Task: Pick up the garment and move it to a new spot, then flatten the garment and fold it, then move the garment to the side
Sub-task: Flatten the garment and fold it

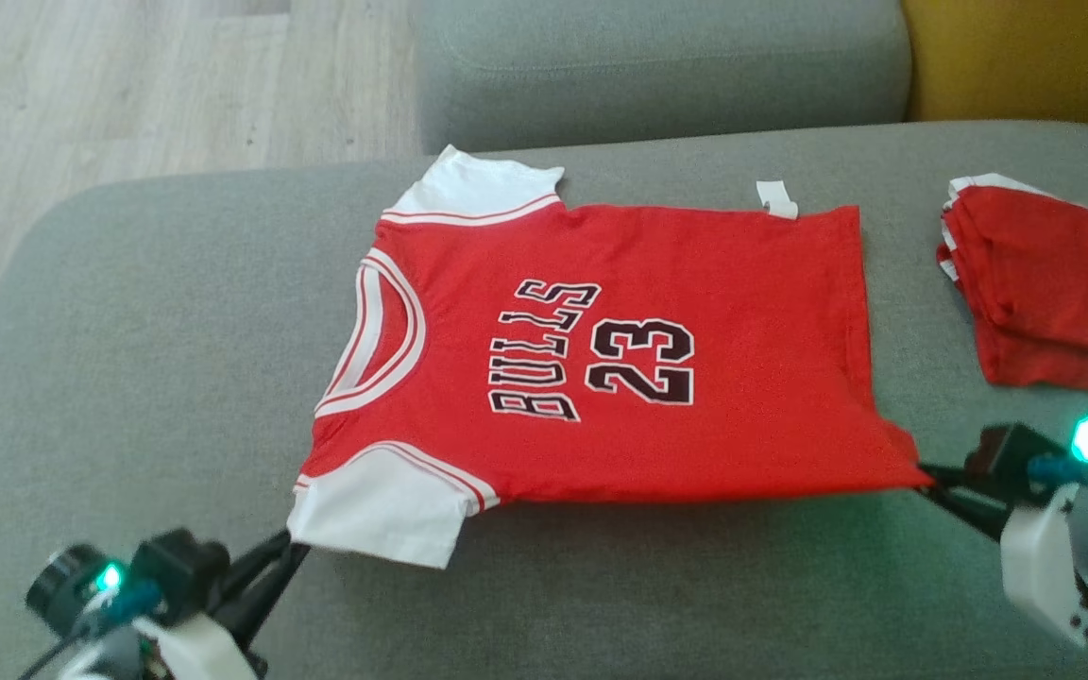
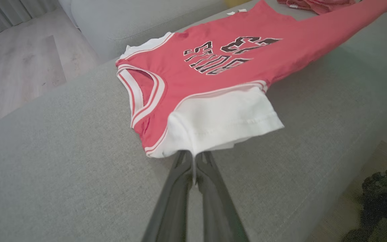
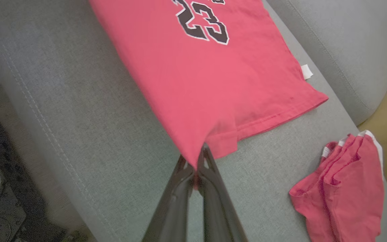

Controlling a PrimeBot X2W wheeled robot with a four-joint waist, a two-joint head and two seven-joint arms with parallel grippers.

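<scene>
Two near corners of the red jersey (image 1: 742,378), spread on the grey sofa cushion (image 1: 128,359), are pinched: left hand (image 1: 289,545) clamped on the white sleeve (image 1: 383,510), right hand (image 1: 926,472) clamped on the hem corner (image 1: 889,461). Light, limp cloth will likely sag, so corner holds seem best.

The red cotton jersey shirt (image 1: 752,312) has white short sleeves (image 1: 383,510), and thin red and white stripes run along each sleeve seam. Its round neckband (image 1: 415,326) is white with a red stripe. The letters "BULLS" and the number "23" are black with a white outline. Its small cloth label (image 1: 776,198) is white. The grey woven sofa cushion (image 1: 147,359) is plain. The folded red cloth pile (image 1: 1045,293) shows white edges. The wooden plank floor (image 1: 128,85) is pale beige.
</scene>
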